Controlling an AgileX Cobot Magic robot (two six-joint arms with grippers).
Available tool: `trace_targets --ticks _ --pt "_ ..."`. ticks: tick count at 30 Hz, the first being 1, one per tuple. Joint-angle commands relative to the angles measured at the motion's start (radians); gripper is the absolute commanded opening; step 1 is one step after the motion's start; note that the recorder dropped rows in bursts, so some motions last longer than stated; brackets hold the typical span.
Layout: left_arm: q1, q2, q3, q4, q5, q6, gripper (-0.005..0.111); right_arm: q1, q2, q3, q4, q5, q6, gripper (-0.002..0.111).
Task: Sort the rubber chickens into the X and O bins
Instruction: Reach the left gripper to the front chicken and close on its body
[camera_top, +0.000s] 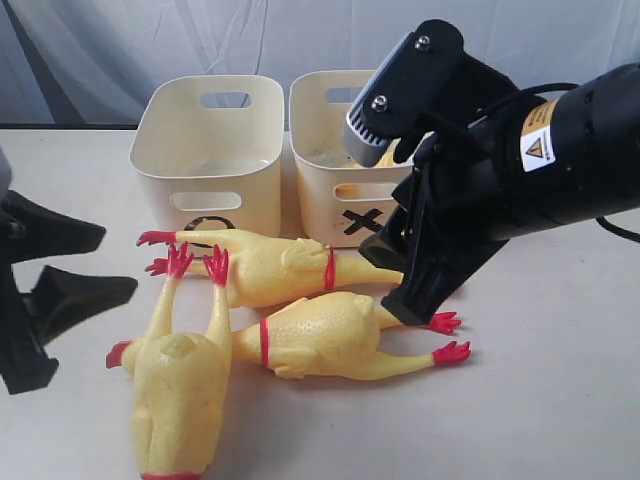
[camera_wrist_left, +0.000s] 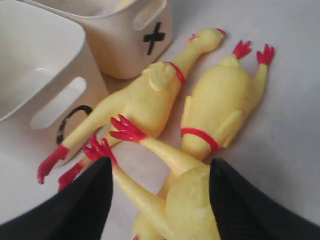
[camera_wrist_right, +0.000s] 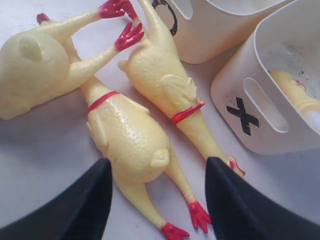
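Chickens (camera_top: 270, 268) (camera_top: 320, 340) (camera_top: 180, 395): three on table (camera_top: 560, 400), fourth (camera_wrist_right: 295, 92) in X bin (camera_top: 320, 190), O bin (camera_top: 200, 165) beside; both grippers (camera_wrist_left: 161, 162) (camera_wrist_right: 157, 161) unclenched.

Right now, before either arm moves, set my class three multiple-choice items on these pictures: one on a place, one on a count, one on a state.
1. In the exterior view, where does the O bin stand relative to the X bin?
A. left of it
B. right of it
C. stacked inside it

2. How many rubber chickens lie on the table outside the bins?
A. one
B. three
C. six

3. How does the right gripper stand?
A. shut on a chicken's neck
B. shut on a bin's rim
C. open, holding nothing

Answers:
1 A, the O mark is on the left tub.
2 B, three bodies lie in front of the bins.
3 C, its jaws stand wide apart above a chicken.
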Motion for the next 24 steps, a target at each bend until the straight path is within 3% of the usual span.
trace_targets --ticks 1,6,11,15,19,24 --pt "-0.086 0.144 -0.007 0.026 -0.033 0.051 0.057 0.0 -0.006 -0.004 -0.004 -0.006 0.001 0.053" --pt "-0.153 0.201 -0.007 0.081 -0.031 0.044 0.057 0.0 -0.006 -0.004 -0.004 -0.002 0.001 0.053" --pt "-0.196 0.201 -0.007 0.153 -0.009 -0.008 0.069 0.0 -0.006 -0.004 -0.004 0.0 0.003 0.053" --pt "-0.2 0.217 -0.007 0.086 -0.095 -0.009 0.069 0.0 -0.006 -0.004 -0.004 -0.003 0.006 0.053" --pt "-0.2 0.295 -0.007 0.0 -0.098 -0.009 0.069 0.0 -0.006 -0.004 -0.004 -0.003 0.006 0.053" --pt "-0.2 0.338 -0.007 -0.001 -0.105 -0.009 0.069 0.0 -0.006 -0.004 -0.004 -0.003 0.008 0.053"
